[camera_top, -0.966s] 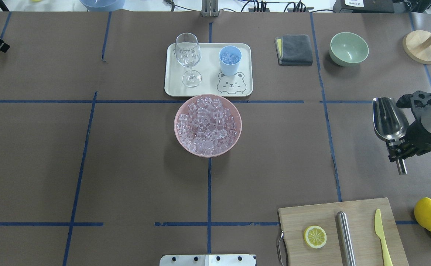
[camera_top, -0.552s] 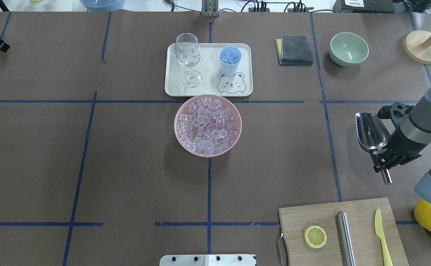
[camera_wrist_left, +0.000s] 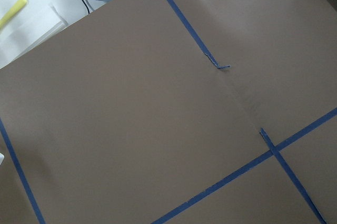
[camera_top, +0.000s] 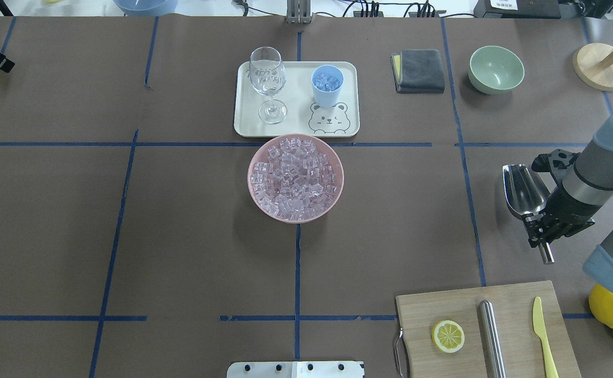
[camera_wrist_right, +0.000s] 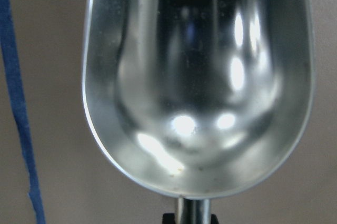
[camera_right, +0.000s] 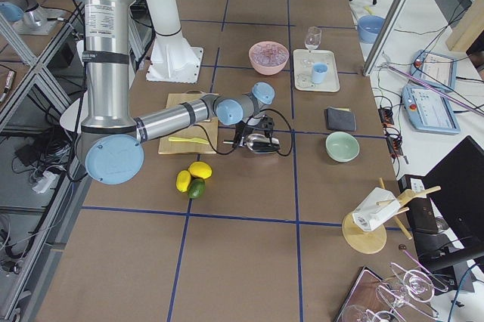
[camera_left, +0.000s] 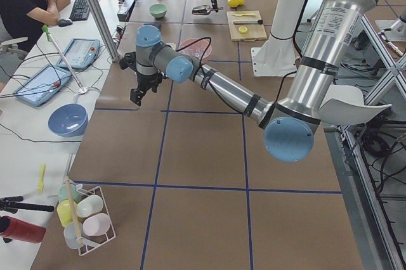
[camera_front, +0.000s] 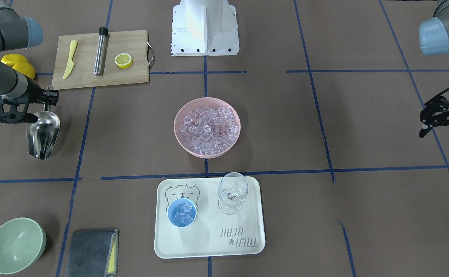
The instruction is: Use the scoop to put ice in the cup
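Note:
My right gripper (camera_top: 538,224) is shut on the thin handle of the steel scoop (camera_top: 521,190), low over the table's right side. The scoop also shows in the front view (camera_front: 42,134). Its trough is empty in the right wrist view (camera_wrist_right: 197,77). The ice (camera_top: 294,176) fills a pink bowl (camera_top: 338,194) at the table's middle. The light-blue cup (camera_top: 327,86) stands on the tray behind the bowl with a few cubes in it. My left gripper (camera_front: 441,134) hangs open and empty at the table's far left, well away from all of these.
A cream tray (camera_top: 243,123) also holds a clear wine glass (camera_top: 268,79). A grey cloth (camera_top: 419,71) and a green bowl (camera_top: 496,68) lie at the back right. A cutting board (camera_top: 511,302) with a lemon half, a steel cylinder and a knife is front right, with lemons (camera_top: 608,304) beside it.
My right arm has carried the scoop left and toward the table's near side. The scoop stays empty and held. Bowl, cup and tray have not moved.

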Available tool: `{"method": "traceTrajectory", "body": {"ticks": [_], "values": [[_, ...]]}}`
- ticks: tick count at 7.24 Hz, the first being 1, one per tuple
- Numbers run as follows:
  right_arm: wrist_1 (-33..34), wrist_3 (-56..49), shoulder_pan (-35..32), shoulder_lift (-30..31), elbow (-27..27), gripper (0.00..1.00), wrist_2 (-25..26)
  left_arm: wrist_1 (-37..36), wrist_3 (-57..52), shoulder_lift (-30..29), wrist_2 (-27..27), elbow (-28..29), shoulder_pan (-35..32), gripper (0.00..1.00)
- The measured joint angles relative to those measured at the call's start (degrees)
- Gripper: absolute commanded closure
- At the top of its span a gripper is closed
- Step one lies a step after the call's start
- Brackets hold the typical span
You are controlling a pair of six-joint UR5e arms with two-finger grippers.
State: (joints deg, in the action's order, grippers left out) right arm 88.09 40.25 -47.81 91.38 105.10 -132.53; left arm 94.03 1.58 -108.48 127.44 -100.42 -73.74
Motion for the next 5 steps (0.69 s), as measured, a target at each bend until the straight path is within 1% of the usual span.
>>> {"method": "traceTrajectory", "body": {"ticks": [4, 5], "values": [[-0.3, 0.04, -0.4, 0.33, 0.62, 0.0, 0.54, -0.09, 0.0, -0.15, 0.01, 0.04, -0.18, 0.0], [-0.52, 0.01, -1.64, 0.22, 1.07, 0.0, 0.55, -0.13, 0.0, -0.14, 0.0, 0.1, -0.44, 0.0]]}}
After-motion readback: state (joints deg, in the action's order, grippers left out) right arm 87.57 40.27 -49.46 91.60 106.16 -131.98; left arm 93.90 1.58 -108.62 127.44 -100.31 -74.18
